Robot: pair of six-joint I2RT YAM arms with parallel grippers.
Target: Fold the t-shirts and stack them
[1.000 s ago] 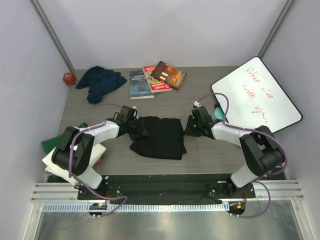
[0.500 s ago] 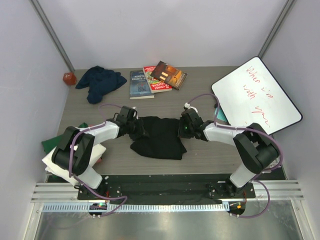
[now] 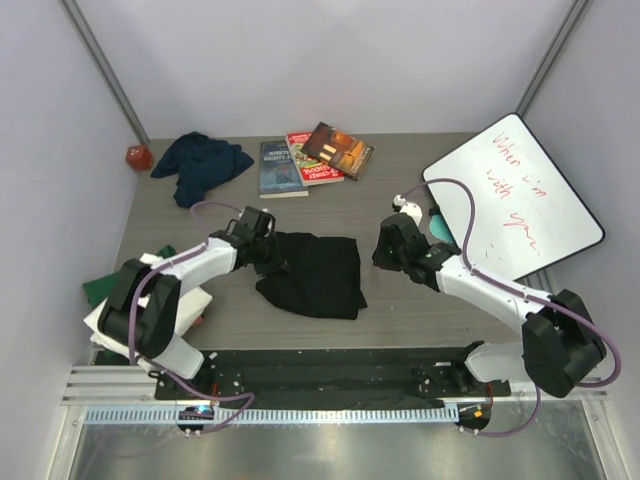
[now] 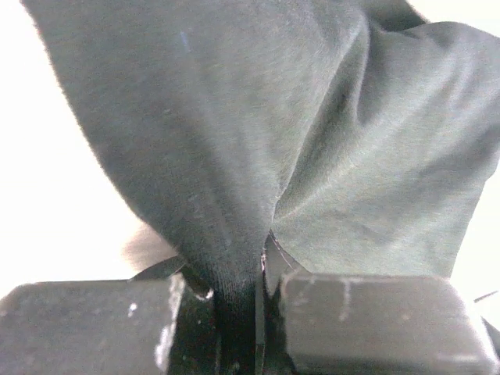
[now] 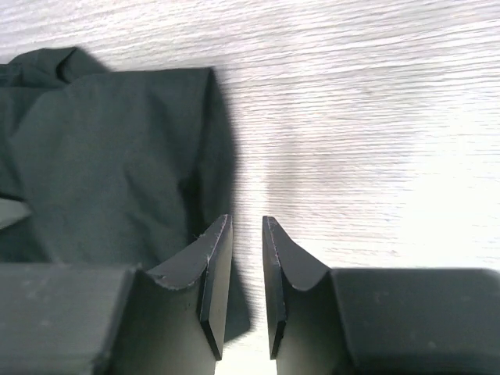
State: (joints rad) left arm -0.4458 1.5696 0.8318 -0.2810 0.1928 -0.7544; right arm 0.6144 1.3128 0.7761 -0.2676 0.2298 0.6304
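A black t-shirt (image 3: 312, 277) lies folded in the middle of the table. My left gripper (image 3: 272, 256) is at its left edge, shut on a bunched fold of the black cloth (image 4: 234, 117), which runs down between the jaws of that gripper (image 4: 237, 287). My right gripper (image 3: 380, 252) hovers just off the shirt's right edge. In the right wrist view this gripper (image 5: 246, 228) is open a narrow way with only bare table between its fingers, and the black shirt (image 5: 117, 156) lies to its left. A navy t-shirt (image 3: 202, 163) sits bunched at the back left.
Folded white (image 3: 103, 322) and green (image 3: 97, 291) shirts lie at the left edge under my left arm. Three books (image 3: 312, 155) rest at the back centre. A whiteboard (image 3: 512, 190) leans at the right with a teal thing (image 3: 438, 222) beside it. A red object (image 3: 138, 156) sits in the back left corner.
My left gripper has shut on the black shirt's left edge. My right gripper reached onto the shirt's right edge, then drew back to the right, empty. The shirt shifted slightly.
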